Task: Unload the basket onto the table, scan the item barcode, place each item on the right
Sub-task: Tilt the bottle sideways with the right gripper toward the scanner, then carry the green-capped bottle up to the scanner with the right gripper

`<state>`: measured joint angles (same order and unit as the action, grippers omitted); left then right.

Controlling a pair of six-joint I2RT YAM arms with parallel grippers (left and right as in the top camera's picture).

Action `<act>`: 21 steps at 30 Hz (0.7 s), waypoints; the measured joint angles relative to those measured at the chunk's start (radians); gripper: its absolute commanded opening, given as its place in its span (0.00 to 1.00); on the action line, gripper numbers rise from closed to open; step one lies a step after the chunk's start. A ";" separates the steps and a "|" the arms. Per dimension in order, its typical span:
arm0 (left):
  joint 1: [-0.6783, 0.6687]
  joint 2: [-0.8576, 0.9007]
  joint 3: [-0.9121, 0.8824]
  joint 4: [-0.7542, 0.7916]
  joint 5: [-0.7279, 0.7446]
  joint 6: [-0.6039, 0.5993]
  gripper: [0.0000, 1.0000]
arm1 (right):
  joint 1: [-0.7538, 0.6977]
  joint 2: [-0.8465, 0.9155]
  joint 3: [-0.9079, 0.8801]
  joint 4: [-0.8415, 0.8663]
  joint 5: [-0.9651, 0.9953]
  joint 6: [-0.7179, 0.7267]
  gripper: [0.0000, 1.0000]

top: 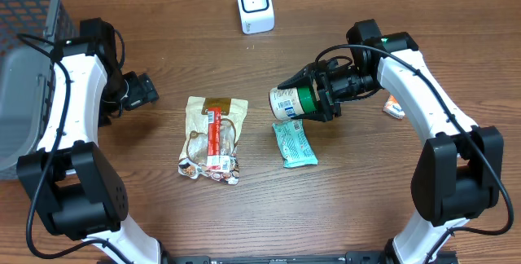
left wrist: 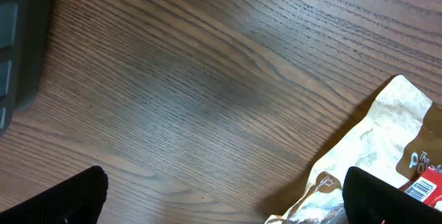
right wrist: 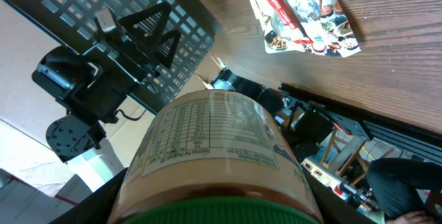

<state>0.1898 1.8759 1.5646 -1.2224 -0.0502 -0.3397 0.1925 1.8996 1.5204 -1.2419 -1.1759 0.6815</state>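
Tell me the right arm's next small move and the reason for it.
Probably carry the green-lidded jar with a white label toward the white box-shaped scanner at the table's far side, rolling the label to face it. The right gripper grips the jar sideways by its lid end, the scanner stands well apart from it, and the jar's base points left, across the scanner's front.

Looks like matt wood-grain table [top: 366, 199], crinkly glossy snack bag [top: 213, 138], paper label [right wrist: 207, 137] on the jar [top: 295, 101], green plastic lid [right wrist: 207, 217], grey plastic basket [top: 37, 3].
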 measured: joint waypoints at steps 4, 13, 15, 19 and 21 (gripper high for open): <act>0.000 0.000 0.000 0.000 0.000 0.000 1.00 | 0.000 0.000 0.000 0.000 -0.015 0.000 0.19; 0.000 0.000 0.000 0.000 0.000 0.000 1.00 | 0.000 0.000 0.000 0.019 -0.049 0.000 0.21; 0.000 0.000 0.000 0.000 0.000 0.000 1.00 | 0.000 0.000 0.000 0.024 -0.048 0.000 0.17; 0.000 0.000 0.000 0.000 0.000 0.000 1.00 | 0.000 0.000 0.000 0.034 0.029 0.000 0.18; 0.000 0.000 0.000 0.000 0.000 0.000 1.00 | 0.000 0.000 0.000 0.045 0.138 0.000 0.18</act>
<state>0.1898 1.8759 1.5646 -1.2224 -0.0498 -0.3397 0.1928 1.8996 1.5204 -1.1973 -1.0378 0.6811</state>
